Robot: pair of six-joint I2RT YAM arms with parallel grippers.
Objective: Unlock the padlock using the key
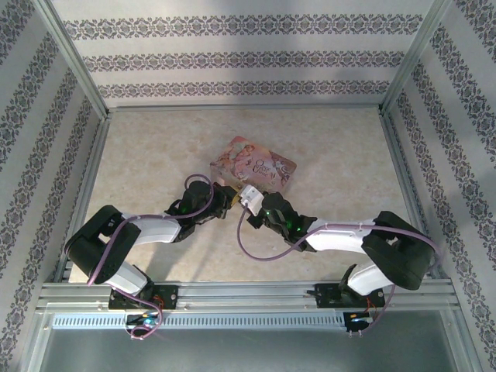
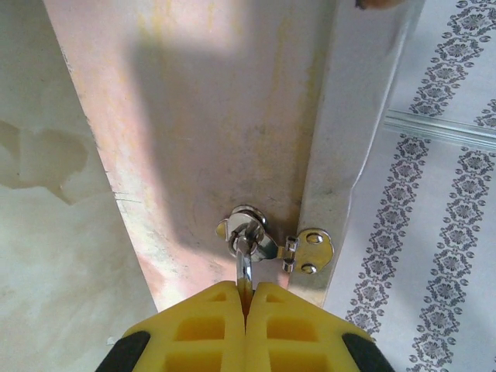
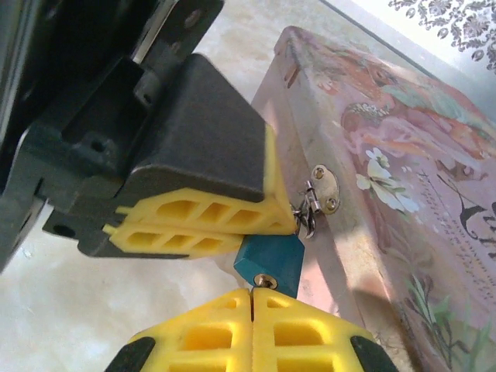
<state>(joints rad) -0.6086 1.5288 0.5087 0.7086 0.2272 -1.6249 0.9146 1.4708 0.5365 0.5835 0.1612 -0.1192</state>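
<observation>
Your left hand (image 2: 246,298) is clamped on the silvery shackle of the padlock (image 3: 271,260), which is threaded through the hasp (image 2: 306,249) of the pink box (image 3: 403,201). Your right hand (image 3: 253,301) is closed, its fingertips touching the blue body's lower end (whether they pinch anything, I cannot tell).

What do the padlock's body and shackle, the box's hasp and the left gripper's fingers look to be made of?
Padlock body: smooth teal-blue coat, probably painted metal, possibly plastic. Shackle: polished silvery metal with bright reflections. Hasp: shiny plated metal, riveted to the box. Left gripper fingers: matte yellow plastic, with moulded pockets and black backing.
</observation>
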